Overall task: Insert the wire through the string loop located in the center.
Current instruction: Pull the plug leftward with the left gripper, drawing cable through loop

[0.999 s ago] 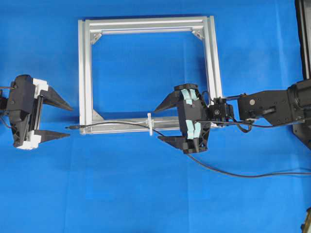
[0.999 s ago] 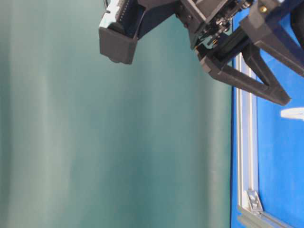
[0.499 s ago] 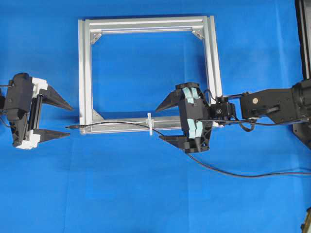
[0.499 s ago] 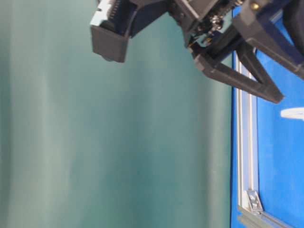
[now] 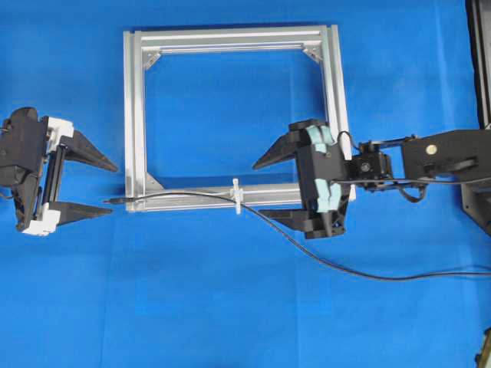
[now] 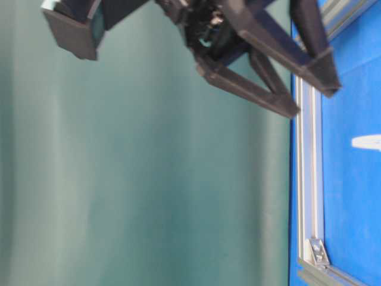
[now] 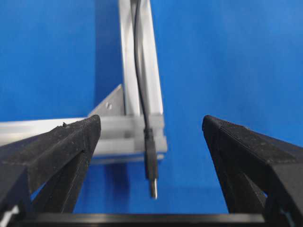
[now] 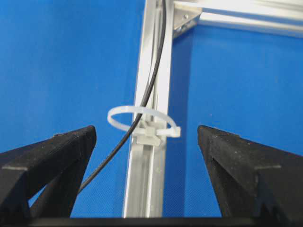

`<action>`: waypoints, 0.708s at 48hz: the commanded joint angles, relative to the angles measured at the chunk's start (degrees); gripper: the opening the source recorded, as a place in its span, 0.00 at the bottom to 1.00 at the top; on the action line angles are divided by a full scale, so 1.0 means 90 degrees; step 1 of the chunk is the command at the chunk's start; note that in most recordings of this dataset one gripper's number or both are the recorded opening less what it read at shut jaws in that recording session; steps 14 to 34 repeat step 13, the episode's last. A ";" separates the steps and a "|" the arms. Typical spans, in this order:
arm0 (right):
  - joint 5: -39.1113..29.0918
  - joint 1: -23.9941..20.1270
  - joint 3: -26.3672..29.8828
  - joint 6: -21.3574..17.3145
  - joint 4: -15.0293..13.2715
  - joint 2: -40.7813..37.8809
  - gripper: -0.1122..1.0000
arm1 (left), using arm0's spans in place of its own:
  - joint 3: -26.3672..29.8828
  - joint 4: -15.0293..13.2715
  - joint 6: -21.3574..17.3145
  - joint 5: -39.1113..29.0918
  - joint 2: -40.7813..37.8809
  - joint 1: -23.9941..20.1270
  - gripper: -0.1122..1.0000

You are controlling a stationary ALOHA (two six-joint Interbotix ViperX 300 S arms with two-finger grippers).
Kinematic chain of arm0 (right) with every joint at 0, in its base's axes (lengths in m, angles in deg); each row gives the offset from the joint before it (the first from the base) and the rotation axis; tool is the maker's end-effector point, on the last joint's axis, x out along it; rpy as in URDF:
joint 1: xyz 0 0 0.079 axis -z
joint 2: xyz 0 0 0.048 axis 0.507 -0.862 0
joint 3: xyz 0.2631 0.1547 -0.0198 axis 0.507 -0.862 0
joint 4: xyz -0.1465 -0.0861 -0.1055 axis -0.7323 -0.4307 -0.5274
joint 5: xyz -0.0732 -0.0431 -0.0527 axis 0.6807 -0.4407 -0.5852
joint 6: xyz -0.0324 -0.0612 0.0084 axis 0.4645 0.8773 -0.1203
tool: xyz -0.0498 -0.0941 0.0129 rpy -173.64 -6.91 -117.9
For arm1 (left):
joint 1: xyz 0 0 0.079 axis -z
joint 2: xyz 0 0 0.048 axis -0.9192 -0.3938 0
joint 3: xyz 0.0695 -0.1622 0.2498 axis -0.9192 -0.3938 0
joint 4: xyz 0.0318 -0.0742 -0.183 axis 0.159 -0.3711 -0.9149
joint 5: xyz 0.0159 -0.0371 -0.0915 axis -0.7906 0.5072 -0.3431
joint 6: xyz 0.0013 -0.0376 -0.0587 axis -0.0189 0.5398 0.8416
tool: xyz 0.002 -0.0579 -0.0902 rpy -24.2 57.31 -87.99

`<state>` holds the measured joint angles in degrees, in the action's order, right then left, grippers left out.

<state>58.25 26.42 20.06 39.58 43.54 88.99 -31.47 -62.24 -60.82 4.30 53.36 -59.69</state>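
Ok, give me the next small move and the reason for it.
Probably back both arms off and leave the wire alone. In the right wrist view it already runs through the loop on the frame, and in the left wrist view its plug lies past the frame's corner. Both the left claw and right claw are open and empty, so the threading looks done.
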 commanded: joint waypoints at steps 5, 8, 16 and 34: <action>0.0010 -0.0020 -0.0020 0.0000 -0.0010 0.0332 0.92 | 0.0244 0.0020 -0.0020 0.0020 0.0020 -0.0020 0.93; 0.0020 -0.0020 -0.0059 0.0000 -0.0010 0.0371 0.92 | 0.0283 0.0020 -0.0020 0.0020 -0.0010 -0.0020 0.93; 0.0049 -0.0020 -0.0117 0.0000 -0.0010 0.0420 0.92 | 0.0322 0.0020 -0.0029 0.0020 -0.0029 -0.0020 0.93; 0.0049 -0.0020 -0.0117 0.0000 -0.0010 0.0420 0.92 | 0.0322 0.0020 -0.0029 0.0020 -0.0029 -0.0020 0.93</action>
